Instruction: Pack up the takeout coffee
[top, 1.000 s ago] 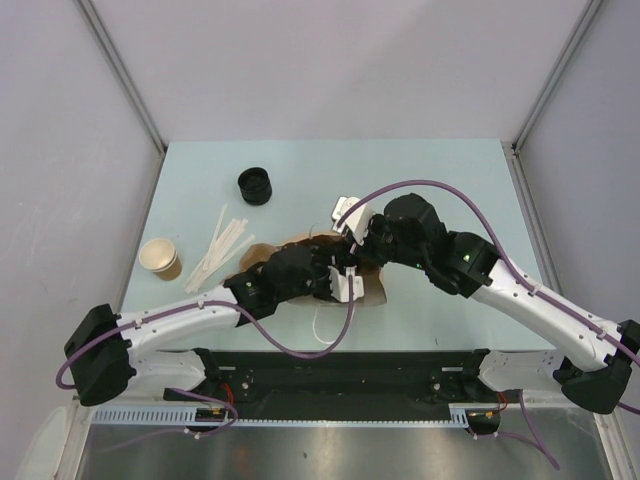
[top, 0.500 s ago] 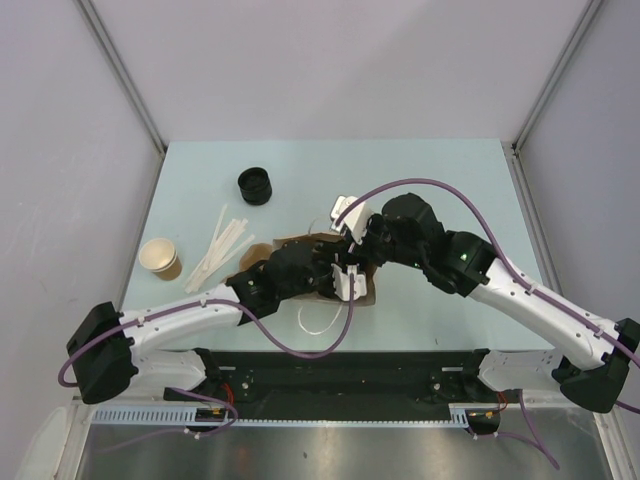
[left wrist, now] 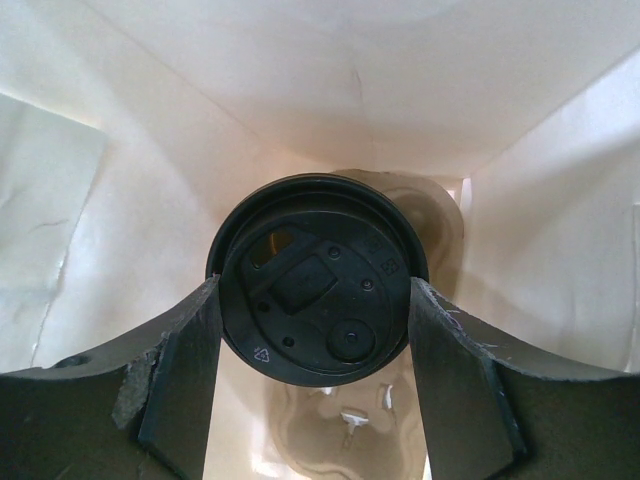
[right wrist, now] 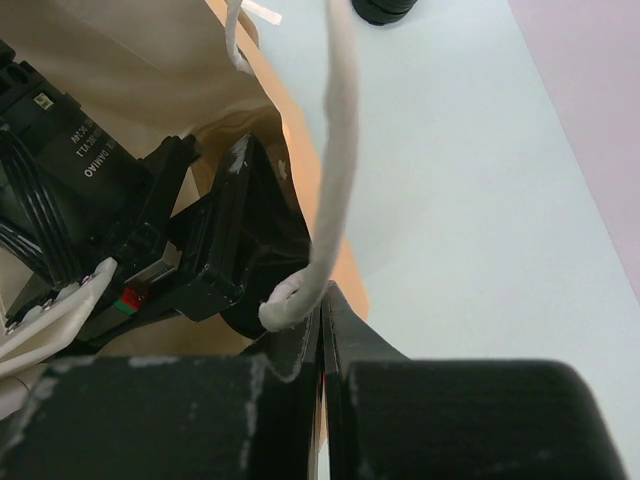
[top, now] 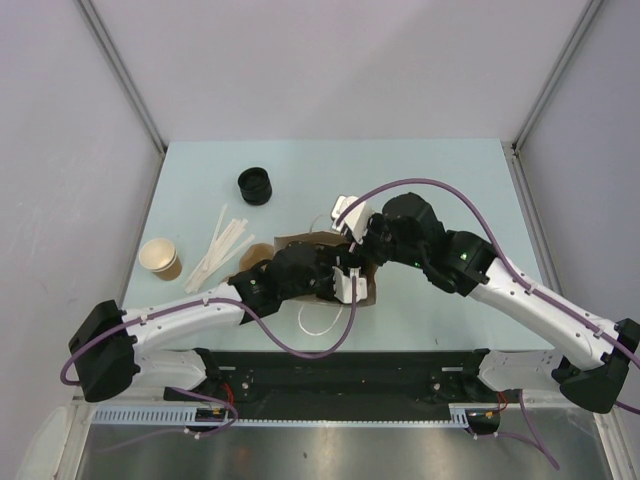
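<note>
As the paper bag (left wrist: 300, 80) is apparently drawing in, right gripper (right wrist: 322, 330) pinching its rim, left gripper (left wrist: 314, 290) is seating the clasped takeout coffee (left wrist: 317, 250) inside.

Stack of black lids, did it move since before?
No. The stack of black lids sits just as near the table's far edge as before.

The worktop (top: 440, 170) is a pale blue-green sheet. A stack of black lids (top: 255, 186) stands toward its far left corner. Near the left edge stands a lidless tan cup (top: 160, 257), with a loose bunch of pale sticks (top: 222, 246) just beside it. A brown paper bag (top: 262, 252) sits in the middle, toward the near edge. One white cord handle (top: 300, 318) lies on the surface at the bag's near side.
</note>
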